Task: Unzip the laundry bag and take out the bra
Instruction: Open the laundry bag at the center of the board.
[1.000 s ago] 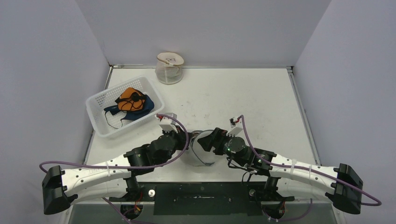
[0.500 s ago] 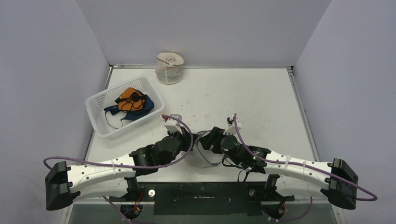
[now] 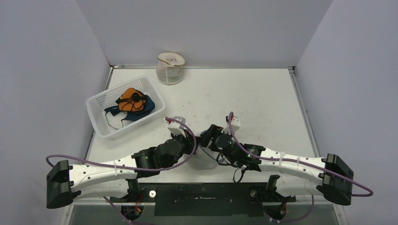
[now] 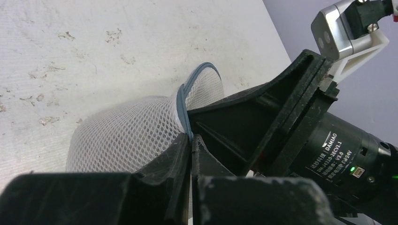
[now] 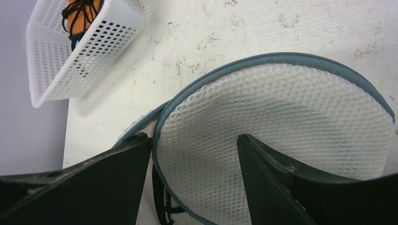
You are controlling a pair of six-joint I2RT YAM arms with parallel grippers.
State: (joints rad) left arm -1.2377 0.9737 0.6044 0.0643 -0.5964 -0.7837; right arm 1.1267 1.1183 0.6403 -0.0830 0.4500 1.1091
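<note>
Left gripper (image 4: pixel 191 138) jaws pinched tight on the grey-blue piped edge of the round white mesh laundry bag (image 5: pixel 281 108); the mesh bulges out ahead of and left of the fingertips. Right gripper (image 5: pixel 195 140) jaws wide apart and straddling the bag's flat mesh face: piping just inside the left finger, right finger lying over the mesh, and I can't tell if it's pressing. So the bag sits squeezed between the two grippers at the near side of the white table (image 3: pixel 253 98); its contents aren't readable through the mesh. White perforated plastic basket (image 3: pixel 101 127), well left of and beyond the left jaws, holds an orange garment (image 3: pixel 129 99) on a dark blue one (image 3: pixel 144 107) with black straps. Round white mesh bag with a pale top stands far ahead of both jaws, contents unclear. Versus a second ago: both wrists have closed in toward each other, more of the bag is covered in the top view, and the basket and far bag are unmoved.
</note>
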